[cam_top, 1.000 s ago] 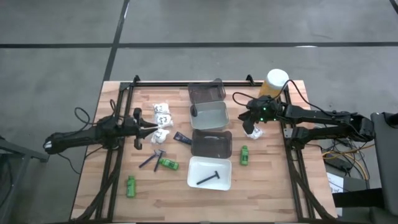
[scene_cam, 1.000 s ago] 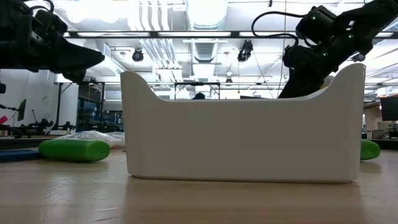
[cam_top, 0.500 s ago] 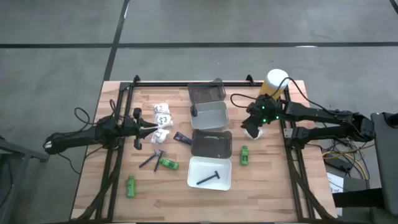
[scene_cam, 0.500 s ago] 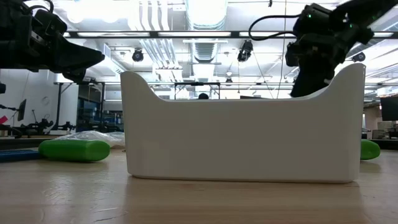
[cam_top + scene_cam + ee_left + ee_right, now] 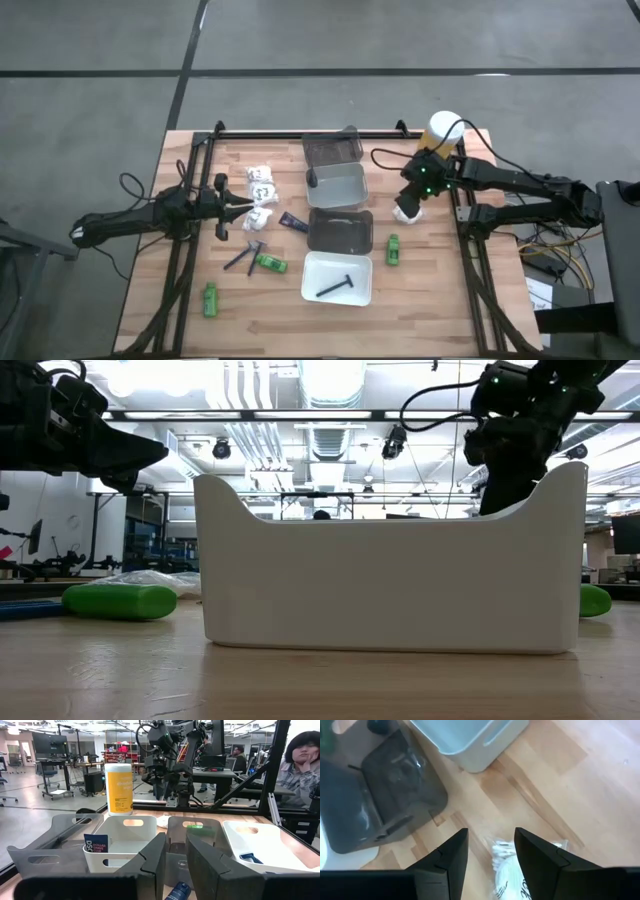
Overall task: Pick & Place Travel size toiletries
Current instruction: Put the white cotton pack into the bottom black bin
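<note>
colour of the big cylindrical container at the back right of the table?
Yellow body with a white cap; the left wrist view shows it best.

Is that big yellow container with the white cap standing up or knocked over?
Upright. The tall yellow white-capped container stands on its base with its cap on top, at the table's far right corner.

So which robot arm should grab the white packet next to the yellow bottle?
Probably the right one. The right gripper hangs right over that white packet, with its fingers apart above it. The left gripper is far across the table by the other packets.
</note>
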Controlling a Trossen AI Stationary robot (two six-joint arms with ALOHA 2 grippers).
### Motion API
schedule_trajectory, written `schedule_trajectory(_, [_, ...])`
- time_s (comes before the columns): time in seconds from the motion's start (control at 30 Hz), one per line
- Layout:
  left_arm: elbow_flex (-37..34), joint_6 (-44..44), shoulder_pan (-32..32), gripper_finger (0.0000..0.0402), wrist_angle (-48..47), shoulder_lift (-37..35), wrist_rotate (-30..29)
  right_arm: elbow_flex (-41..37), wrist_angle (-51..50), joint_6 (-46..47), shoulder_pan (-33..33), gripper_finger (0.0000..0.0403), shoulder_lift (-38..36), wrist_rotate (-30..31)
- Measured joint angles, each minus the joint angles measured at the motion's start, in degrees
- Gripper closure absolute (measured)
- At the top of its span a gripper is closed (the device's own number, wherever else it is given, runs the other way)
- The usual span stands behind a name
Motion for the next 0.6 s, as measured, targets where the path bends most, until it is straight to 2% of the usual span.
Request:
schedule_trajectory(0.2, [-0.02,0.00,0.00,0.0323,0.00,0.00,0.02,-2.99,1.88,-0.88,0.02,0.0269,0.00,3.13])
schedule_trajectory(0.6, [-0.04,0.00,0.00,0.0323,-0.02,0.00,0.02,-8.44,5.36,-1.32,0.04,0.0303,0.00,3.19])
